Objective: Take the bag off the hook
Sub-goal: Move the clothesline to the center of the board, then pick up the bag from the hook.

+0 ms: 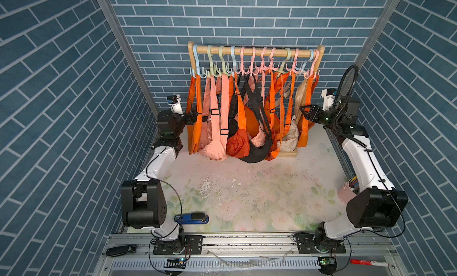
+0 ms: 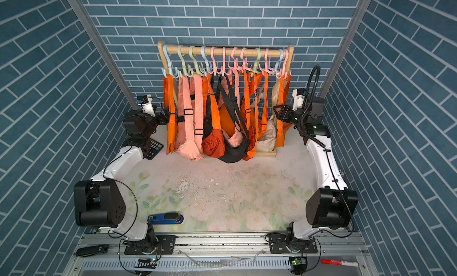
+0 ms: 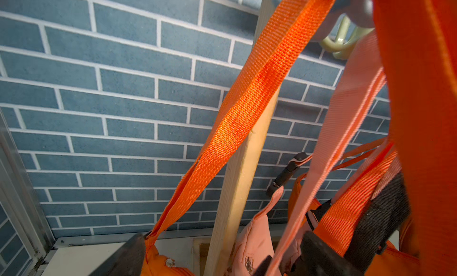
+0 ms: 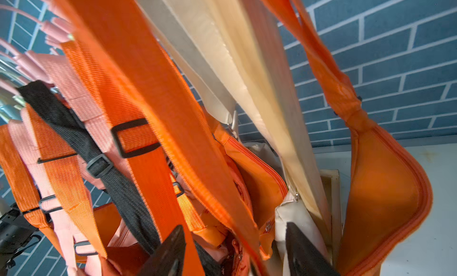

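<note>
Several bags hang by their straps from pastel hooks [image 1: 249,69] on a wooden rail [image 1: 254,51]. At the rack's left end my left gripper [image 1: 195,116] stands open beside the leftmost orange bag [image 1: 194,136]. In the left wrist view its fingers [image 3: 123,255] stand wide apart around the rack post [image 3: 237,178], with an orange strap [image 3: 247,101] and a pink bag [image 3: 252,242] between them. At the right end my right gripper [image 1: 303,112] is open next to the rightmost orange bag [image 1: 305,131]. In the right wrist view a blurred orange strap [image 4: 173,109] runs loose between its fingers [image 4: 304,252].
The rack's wooden base [image 1: 286,154] stands on the floral mat [image 1: 247,193]. A blue stapler [image 1: 191,217] lies near the front left, a calculator [image 2: 153,148] by the left arm, and a pink cup [image 1: 346,193] by the right arm. Blue brick walls enclose three sides.
</note>
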`<state>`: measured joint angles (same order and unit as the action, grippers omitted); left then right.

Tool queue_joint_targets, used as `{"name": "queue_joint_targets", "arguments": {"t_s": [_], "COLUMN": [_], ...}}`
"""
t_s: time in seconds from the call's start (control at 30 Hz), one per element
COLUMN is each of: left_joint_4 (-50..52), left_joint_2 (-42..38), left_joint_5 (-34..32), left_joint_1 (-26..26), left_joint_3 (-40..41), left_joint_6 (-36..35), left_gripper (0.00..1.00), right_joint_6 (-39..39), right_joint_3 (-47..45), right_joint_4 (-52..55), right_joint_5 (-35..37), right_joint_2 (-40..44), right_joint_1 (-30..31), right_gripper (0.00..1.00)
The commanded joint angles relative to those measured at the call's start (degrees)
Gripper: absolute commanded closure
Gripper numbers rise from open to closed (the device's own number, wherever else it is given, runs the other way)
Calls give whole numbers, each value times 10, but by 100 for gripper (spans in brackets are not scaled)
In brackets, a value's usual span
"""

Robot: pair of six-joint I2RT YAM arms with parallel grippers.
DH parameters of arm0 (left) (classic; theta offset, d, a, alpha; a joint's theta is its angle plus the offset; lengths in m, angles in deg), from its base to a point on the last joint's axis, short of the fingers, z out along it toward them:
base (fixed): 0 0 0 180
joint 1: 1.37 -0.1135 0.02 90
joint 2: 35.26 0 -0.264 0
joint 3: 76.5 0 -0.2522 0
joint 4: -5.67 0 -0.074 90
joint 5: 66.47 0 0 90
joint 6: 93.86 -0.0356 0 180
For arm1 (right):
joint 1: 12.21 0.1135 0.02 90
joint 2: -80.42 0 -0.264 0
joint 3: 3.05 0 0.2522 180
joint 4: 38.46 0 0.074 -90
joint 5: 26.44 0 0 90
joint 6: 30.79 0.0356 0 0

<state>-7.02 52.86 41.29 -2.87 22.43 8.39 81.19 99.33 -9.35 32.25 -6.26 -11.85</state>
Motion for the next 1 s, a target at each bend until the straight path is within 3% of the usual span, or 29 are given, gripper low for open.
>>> {"name": "queue_joint_targets", "arguments": {"t_s": [0.0,0.5,0.77,0.97], "left_joint_4": [15,65,132,168], "left_joint_2": [-35,-186,-280,-321], "left_joint_5": [-4,-46,-90,-88], "left_joint_1": [-1,2,2,4], "left_joint_3": [26,131,155,167], "left_joint_6": [3,26,93,112], "left_gripper": [1,1,1,1], "right_joint_6": [-16,-47,-60,-75], "right_joint_3": [-19,-71,-52,-8], "right_joint_4": [18,70,97,107], "right_joint_5": [11,68,111,138], "right_joint_2": [32,149,173,135], "right_joint_1": [8,100,208,302], "right_gripper": [35,35,38,38]}}
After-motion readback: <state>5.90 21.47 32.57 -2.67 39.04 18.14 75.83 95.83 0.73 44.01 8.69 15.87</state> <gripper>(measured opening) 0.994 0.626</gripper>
